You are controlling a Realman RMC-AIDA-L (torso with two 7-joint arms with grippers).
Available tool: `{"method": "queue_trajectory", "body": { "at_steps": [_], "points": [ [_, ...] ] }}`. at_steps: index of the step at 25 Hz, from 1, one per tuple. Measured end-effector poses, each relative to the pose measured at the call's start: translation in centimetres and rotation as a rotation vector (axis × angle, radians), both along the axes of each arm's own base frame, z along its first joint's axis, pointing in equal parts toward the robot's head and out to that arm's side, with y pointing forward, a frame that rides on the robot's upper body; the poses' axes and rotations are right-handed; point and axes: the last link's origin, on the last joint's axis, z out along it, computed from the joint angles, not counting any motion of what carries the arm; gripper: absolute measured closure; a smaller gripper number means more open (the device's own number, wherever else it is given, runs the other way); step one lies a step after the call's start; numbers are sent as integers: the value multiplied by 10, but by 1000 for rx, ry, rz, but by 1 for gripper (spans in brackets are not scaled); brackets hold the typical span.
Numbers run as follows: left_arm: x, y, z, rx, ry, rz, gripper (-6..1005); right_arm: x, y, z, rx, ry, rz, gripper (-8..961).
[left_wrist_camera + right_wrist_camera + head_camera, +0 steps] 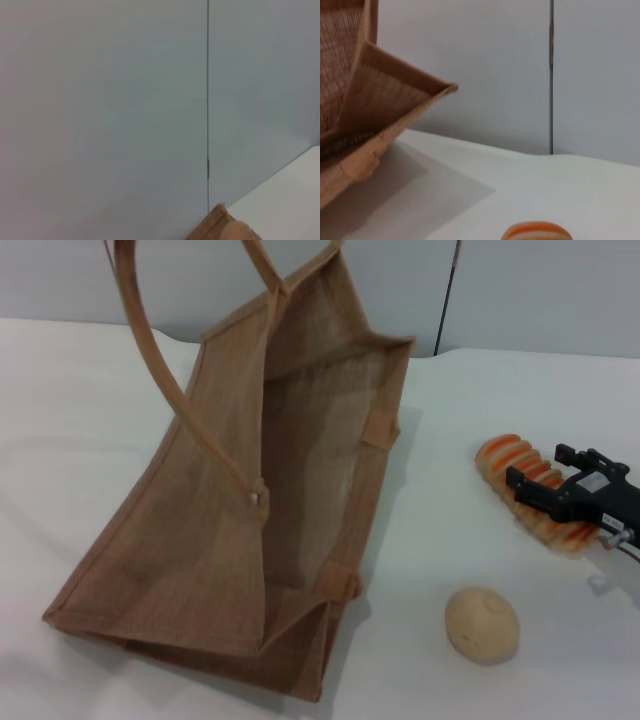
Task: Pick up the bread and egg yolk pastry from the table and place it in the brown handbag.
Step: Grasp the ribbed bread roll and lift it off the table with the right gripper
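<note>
One gripper, the right, straddles the bread with fingers spread, unclenched. The pastry lies near it; the handbag stands farther off.

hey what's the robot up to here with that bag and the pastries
The right gripper is down over the bread on the white table, apparently about to grasp it; its fingers sit across the striped loaf. The egg yolk pastry sits untouched nearer the robot. The brown handbag stands open to the left of both, with nothing visible inside. The left gripper isn't visible.
</note>
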Motion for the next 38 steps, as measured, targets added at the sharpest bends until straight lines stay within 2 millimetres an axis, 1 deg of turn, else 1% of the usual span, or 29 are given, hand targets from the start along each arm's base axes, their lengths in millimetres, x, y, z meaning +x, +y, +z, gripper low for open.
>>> {"method": "queue_trajectory", "body": {
  "at_steps": [16, 29, 34, 38],
  "points": [
    [0, 0, 0, 1, -1, 2, 884, 0, 2, 2, -11, 19, -14, 72],
    [-2, 2, -1, -2, 1, 14, 885, 0, 2, -2, -51, 1, -30, 106],
    [-3, 3, -2, -4, 7, 21, 885, -3, 2, -6, -99, -6, -23, 119],
    [-3, 4, -2, -5, 7, 22, 885, -3, 5, -3, -144, -5, -38, 129]
  ]
}}
